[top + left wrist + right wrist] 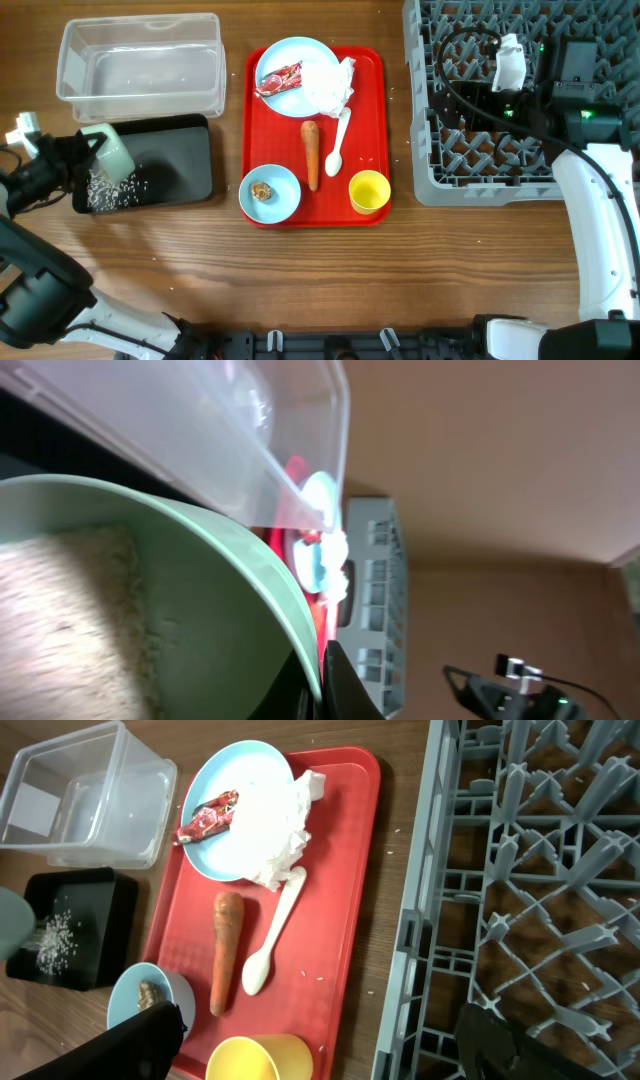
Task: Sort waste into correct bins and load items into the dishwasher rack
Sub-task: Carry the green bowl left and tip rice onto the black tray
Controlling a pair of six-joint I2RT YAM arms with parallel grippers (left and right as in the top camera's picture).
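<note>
Well to the left of the red tray [370, 110], our left gripper [88, 152] is pinched tight on the rim of the pale green bowl [113, 150]. The bowl is tipped over the black tray [185, 165], where loose white rice [108, 190] lies scattered. The left wrist view shows more rice clinging inside the bowl. We judge the bowl light, stiff and smooth, so a rim pinch may let it swivel, and the sticky grains may need a shake. The clear tub [150, 70] sits left of the red tray's far end.

On the red tray, the light blue plate [285, 55] fills the far left corner and carries the red snack wrapper [278, 80] and the crumpled napkin [330, 80]. Both look light. We would take the soft napkin by a raised fold and the slippery wrapper by a twisted end. The carrot [312, 152] lies mid-tray. It is firm and apt to roll, so it is best gripped across its middle. The white spoon [338, 145] lies just right of it, thin and flat. At the near end stand the light blue bowl [285, 200], holding a brown scrap [262, 190], and the yellow cup [369, 191].

Right of the red tray, our right gripper [322, 1020] hangs over the dishwasher rack [430, 100] with its fingers spread wide and holding nothing.
</note>
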